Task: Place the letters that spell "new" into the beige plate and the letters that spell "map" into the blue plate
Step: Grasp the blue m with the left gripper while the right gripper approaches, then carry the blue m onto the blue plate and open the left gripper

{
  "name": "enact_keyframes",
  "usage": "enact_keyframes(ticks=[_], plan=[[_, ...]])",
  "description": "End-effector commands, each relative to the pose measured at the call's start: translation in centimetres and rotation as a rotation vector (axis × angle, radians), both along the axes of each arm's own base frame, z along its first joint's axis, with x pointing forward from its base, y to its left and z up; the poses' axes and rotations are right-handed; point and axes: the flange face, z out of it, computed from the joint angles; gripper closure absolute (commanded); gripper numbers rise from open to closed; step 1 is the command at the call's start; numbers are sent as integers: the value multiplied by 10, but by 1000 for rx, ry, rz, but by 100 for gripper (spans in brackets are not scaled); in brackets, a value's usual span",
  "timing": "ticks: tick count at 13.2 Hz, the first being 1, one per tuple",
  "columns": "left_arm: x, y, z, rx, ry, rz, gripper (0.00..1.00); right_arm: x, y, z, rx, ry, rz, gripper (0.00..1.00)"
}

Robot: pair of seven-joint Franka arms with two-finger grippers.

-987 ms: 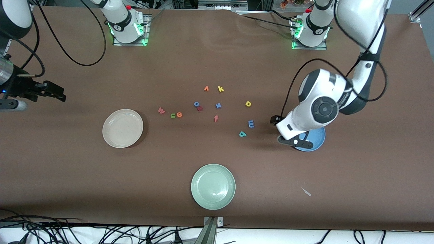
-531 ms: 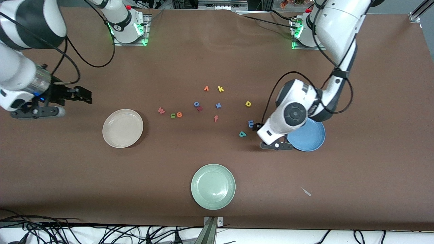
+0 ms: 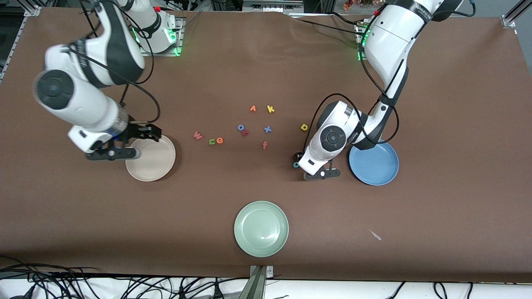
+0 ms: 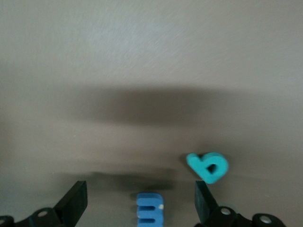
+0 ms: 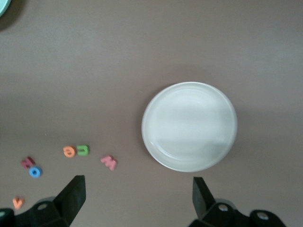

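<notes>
Left tool [image 4: 140, 208] spread wide over blue m [image 4: 148, 212], right tool [image 5: 137, 201] spread — by beige plate [image 3: 156, 174]

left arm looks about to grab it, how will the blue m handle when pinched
The blue m looks like a small, thick foam piece, so probably very light and slightly squashy. It lies flat, so it is unlikely to roll, but it may slide on the table. The open left end effector straddles it.

blue m [image 4: 149, 213] — hidden in front view
</notes>
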Motion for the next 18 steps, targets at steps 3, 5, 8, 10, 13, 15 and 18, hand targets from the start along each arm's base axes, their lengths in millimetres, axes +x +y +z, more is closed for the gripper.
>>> enact_keyframes(ticks=[3, 5, 8, 10, 13, 15, 18], plan=[[-15, -8, -6, 11, 24, 52, 0, -44, 21, -82, 29, -48, -125, 0], [-24, -14, -8, 23, 33, 36, 0, -61, 23, -120, 41, -75, -205, 0], [-26, -14, -7, 26, 35, 32, 27, -78, 31, -157, 44, -70, -320, 0], [-26, -14, -5, 26, 29, 12, 66, -84, 45, -171, 46, -55, -374, 0], [-24, -12, 4, 31, 36, 11, 94, -86, 52, -197, 54, -60, -380, 0], [-20, -5, 19, 34, 40, -17, 95, -88, 56, -210, 58, -61, -374, 0], [6, 41, 55, 22, 57, -82, 95, -103, 55, -228, 62, -68, -366, 0]])
